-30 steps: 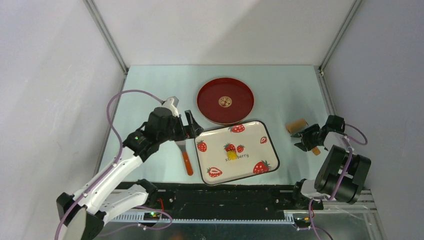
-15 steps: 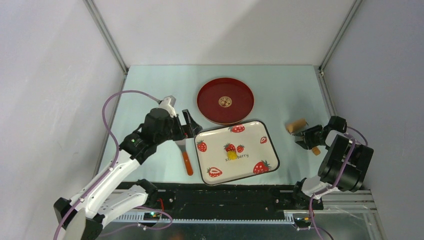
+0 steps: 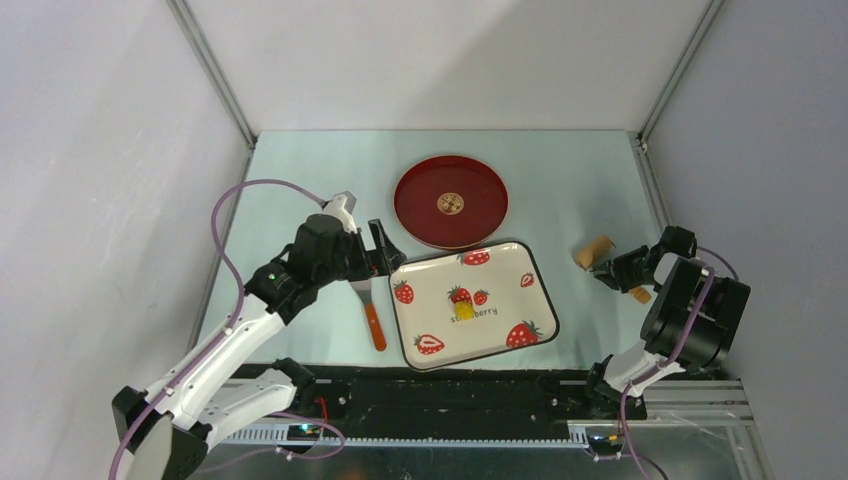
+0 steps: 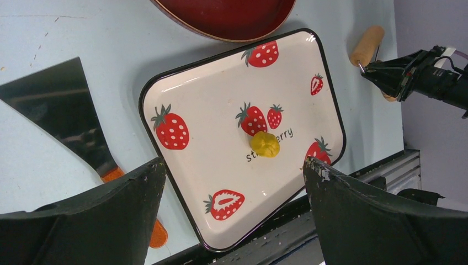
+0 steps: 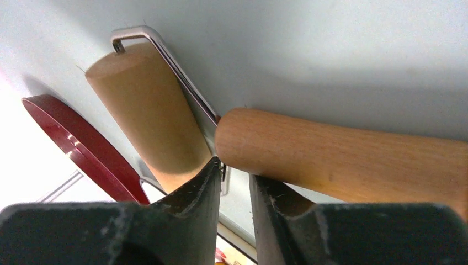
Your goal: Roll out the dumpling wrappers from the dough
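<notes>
- Right wrist view, lower centre: the right gripper point(image 5: 234, 168) shows only a slim gap between its fingers, right at the wire neck of the rolling pin point(image 5: 146, 110). Whether they clamp it I cannot tell.
- Just past the tips, its wooden handle point(image 5: 342, 160) runs off to the right. A grip on that thicker handle would probably steer better than one on thin wire.
- Left wrist view: the left gripper point(image 4: 233, 164) hangs empty, jaws wide apart, over the strawberry tray point(image 4: 204, 88).
- Mid-tray sits the dough point(image 4: 265, 144), an unflattened lump well apart from the rolling pin at upper right. Press down level when rolling.
</notes>
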